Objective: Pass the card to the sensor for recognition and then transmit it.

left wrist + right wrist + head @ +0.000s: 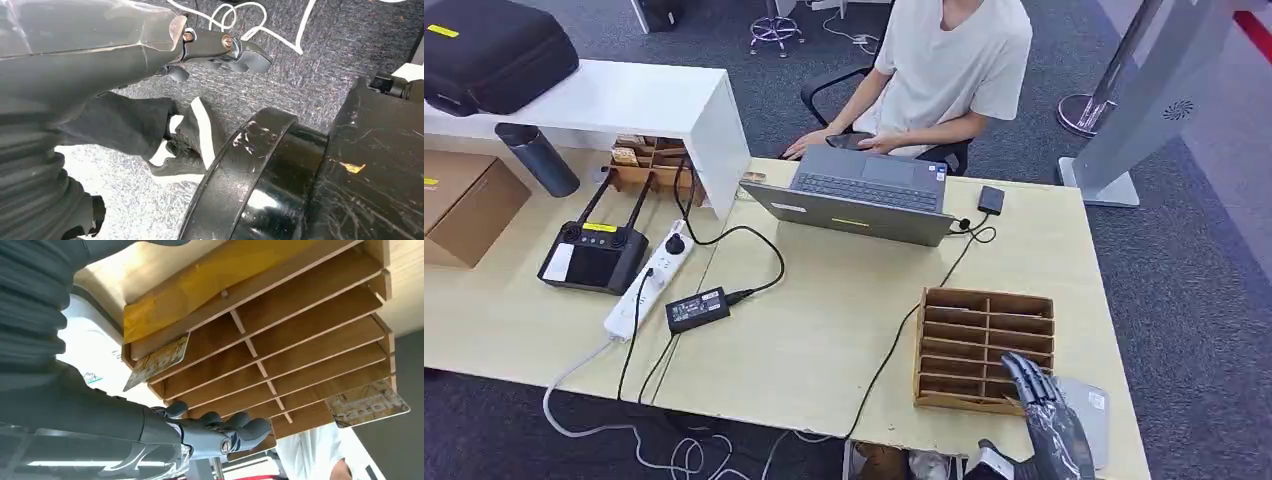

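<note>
Two patterned cards (159,360) stood in the slotted wooden rack (984,345) as the right hand (1049,415), fingers apart and empty, hovered at its near edge. Left hand (220,50) hung open, holding nothing. Best pinched by one card's protruding corner, lifted straight out.
</note>
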